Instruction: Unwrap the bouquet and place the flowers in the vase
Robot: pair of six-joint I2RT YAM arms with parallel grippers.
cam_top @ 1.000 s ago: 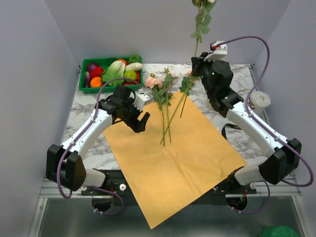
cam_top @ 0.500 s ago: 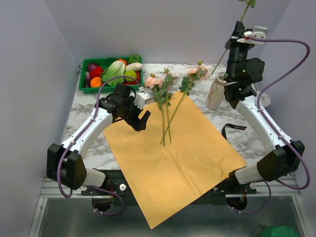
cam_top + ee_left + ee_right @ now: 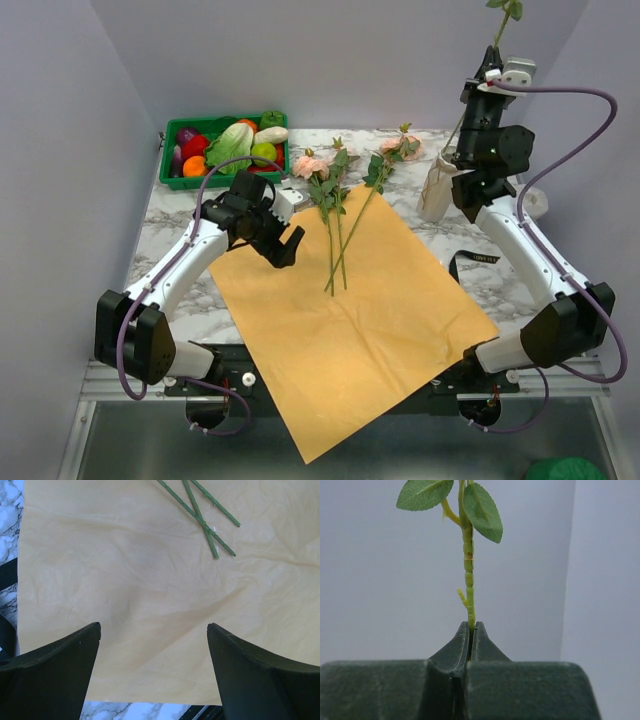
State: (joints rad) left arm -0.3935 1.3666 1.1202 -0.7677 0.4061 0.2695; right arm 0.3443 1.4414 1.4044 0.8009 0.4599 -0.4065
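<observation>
My right gripper (image 3: 492,58) is raised high at the back right and is shut on the thin green stem of one of the flowers (image 3: 503,24). Its bloom is out of view above. In the right wrist view the gripper (image 3: 471,626) pinches the stem (image 3: 468,560) below two leaves. The stem's lower part slants down to the mouth of the beige vase (image 3: 436,188). Three pink roses (image 3: 311,165) lie with their stems (image 3: 201,516) on the flat orange-yellow paper (image 3: 350,320). My left gripper (image 3: 285,243) hovers open over the paper's (image 3: 150,580) left corner, holding nothing.
A green basket (image 3: 172,181) of plastic vegetables stands at the back left. The black ribbon (image 3: 472,258) lies on the marble right of the paper. A white pot (image 3: 531,203) sits behind my right arm. The paper overhangs the table's near edge.
My right arm has swung right, carrying the flower from above the lying roses to over the vase, turning the stem upright. The left arm has not moved.
</observation>
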